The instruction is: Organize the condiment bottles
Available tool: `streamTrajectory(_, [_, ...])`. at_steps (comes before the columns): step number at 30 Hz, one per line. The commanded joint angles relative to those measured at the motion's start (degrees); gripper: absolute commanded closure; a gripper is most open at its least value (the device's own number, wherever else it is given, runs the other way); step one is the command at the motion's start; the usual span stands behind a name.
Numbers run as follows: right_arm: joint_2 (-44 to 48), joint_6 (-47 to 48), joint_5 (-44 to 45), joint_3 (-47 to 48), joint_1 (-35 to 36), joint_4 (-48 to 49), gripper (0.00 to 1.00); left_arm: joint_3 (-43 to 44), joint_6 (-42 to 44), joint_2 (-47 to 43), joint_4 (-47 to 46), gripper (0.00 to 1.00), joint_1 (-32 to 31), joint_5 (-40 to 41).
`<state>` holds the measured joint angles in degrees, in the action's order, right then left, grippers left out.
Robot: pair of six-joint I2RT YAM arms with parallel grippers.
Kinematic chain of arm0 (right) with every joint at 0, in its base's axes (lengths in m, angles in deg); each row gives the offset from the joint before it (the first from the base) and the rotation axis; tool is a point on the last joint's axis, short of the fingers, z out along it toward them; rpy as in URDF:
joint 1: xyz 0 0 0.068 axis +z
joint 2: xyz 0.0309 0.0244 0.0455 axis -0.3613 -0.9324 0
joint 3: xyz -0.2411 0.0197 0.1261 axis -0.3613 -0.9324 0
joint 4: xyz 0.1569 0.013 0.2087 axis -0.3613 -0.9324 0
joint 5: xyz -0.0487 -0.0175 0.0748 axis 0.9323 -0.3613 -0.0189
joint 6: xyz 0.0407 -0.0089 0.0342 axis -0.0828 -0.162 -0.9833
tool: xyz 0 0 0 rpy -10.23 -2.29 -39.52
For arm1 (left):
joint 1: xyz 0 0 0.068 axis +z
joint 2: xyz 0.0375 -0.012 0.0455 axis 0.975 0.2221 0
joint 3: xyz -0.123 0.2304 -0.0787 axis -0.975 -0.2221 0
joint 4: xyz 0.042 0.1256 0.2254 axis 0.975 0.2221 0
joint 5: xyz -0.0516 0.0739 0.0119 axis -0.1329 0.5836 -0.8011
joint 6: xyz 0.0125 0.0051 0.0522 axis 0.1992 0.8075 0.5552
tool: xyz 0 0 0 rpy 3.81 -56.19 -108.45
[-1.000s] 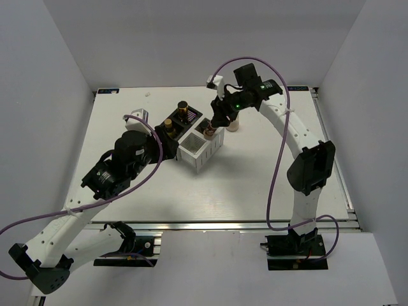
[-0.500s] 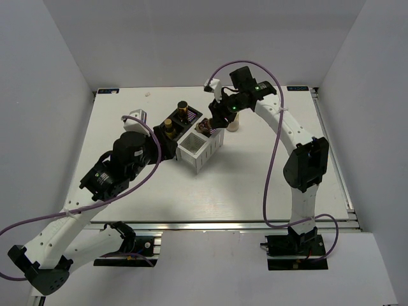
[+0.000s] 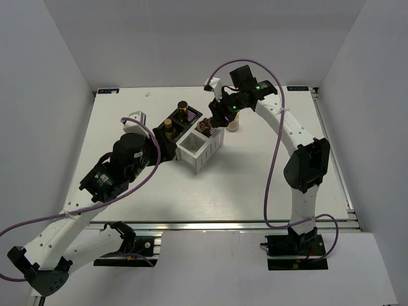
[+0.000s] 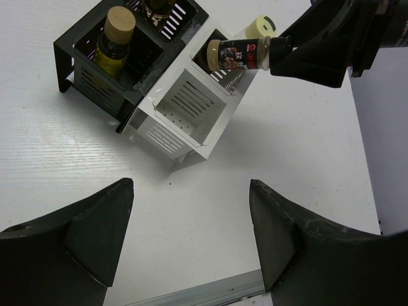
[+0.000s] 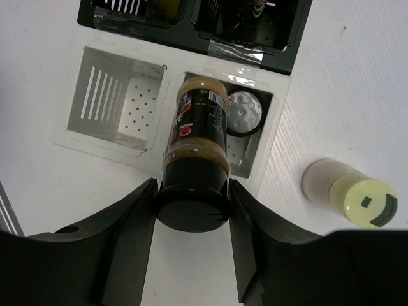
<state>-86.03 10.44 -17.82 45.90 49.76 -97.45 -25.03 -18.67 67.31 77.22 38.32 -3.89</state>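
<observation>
My right gripper [image 5: 191, 194] is shut on the black cap of a dark brown bottle [image 5: 196, 127] and holds it tilted above the white box [image 5: 76, 137], over its right-hand compartment. That bottle also shows in the top view [image 3: 205, 125] and the left wrist view [image 4: 234, 54]. A round silvery perforated top [image 5: 245, 115] sits in that compartment. The cream-white bottle [image 5: 354, 194] stands on the table beside the box. A yellow bottle [image 4: 116, 38] and a dark bottle [image 3: 183, 108] stand in the black box [image 4: 70, 54]. My left gripper [image 4: 191, 236] is open and empty, near the white box [image 4: 182, 115].
The black box [image 3: 171, 116] and white box [image 3: 199, 148] stand together at the table's middle back. The white box's other compartment [image 5: 118, 95] is empty. My right arm reaches over from the right. A metal rail [image 4: 204, 290] runs along the table's near edge.
My right gripper has shifted slightly left with the dark bottle, holding it over the white box. My left arm has hardly moved.
</observation>
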Motion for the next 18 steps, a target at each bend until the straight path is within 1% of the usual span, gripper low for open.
streamTrajectory(1, [4.79,-0.16,0.57,3.72,-0.19,0.34,1.00,-0.66,-0.36,-1.35,-0.15,0.17,-0.26,0.50])
streamTrajectory(8, [5.75,1.06,0.56,3.29,-0.19,-0.98,1.00,-0.83,-0.45,-1.70,-0.23,0.17,-0.35,0.59])
streamTrajectory(18, [4.35,2.56,-0.75,2.85,0.25,-2.74,1.00,-1.01,-0.62,-2.05,0.03,0.17,-0.35,0.50])
